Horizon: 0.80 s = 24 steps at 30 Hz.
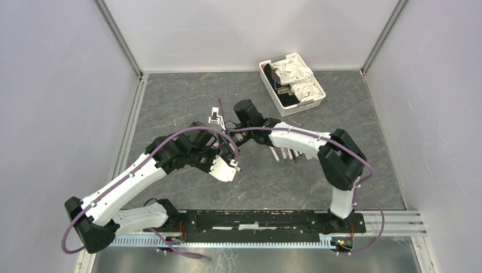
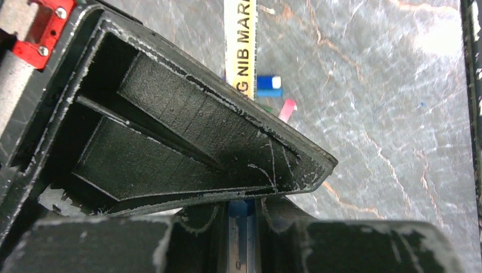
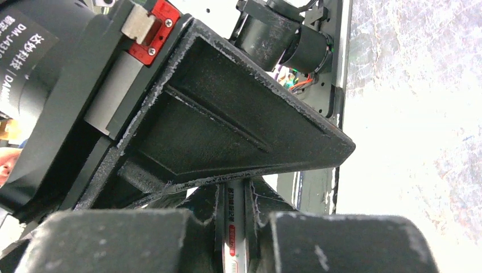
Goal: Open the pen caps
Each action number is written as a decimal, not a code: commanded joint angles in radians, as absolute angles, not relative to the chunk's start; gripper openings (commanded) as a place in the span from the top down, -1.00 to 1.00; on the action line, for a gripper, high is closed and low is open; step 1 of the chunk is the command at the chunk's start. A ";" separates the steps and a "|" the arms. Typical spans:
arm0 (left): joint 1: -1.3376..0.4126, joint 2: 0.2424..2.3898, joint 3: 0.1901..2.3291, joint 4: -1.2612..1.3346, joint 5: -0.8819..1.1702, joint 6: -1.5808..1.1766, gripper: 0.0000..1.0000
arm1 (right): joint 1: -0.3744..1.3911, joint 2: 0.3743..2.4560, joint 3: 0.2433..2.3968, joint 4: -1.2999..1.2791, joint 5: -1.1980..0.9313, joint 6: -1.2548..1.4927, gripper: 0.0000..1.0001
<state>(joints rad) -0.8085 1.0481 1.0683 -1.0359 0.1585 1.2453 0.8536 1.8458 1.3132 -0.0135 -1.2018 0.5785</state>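
Both grippers meet over the middle of the table on one pen. My left gripper is shut on the pen's blue end, which shows between the jaws. My right gripper is shut on the same pen's white barrel, which has a red label. Whether the cap is on or off is hidden by the fingers. Several more pens lie on the table to the right of the grippers. In the left wrist view a yellow-labelled pen, a loose blue cap and a pink cap lie on the table.
A white basket holding white cloth stands at the back right. The grey marbled tabletop is walled in by white panels on three sides. The arms' base rail runs along the near edge.
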 commanded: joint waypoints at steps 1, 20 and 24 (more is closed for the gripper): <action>-0.854 1.072 1.118 -0.931 0.336 1.286 0.95 | 0.864 1.958 1.455 0.115 -0.956 0.645 1.00; -0.566 1.079 1.190 -1.100 0.182 1.517 0.95 | 0.739 1.438 0.652 -0.068 -0.856 0.332 1.00; -0.586 1.107 1.183 -1.058 0.218 1.434 0.95 | 0.704 1.433 0.689 -0.085 -0.868 0.296 1.00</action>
<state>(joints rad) -0.5671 1.0805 1.1595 -1.0786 0.1936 1.5726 0.7361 1.4528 0.6178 -0.1066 -0.8631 0.3546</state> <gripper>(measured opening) 0.206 0.128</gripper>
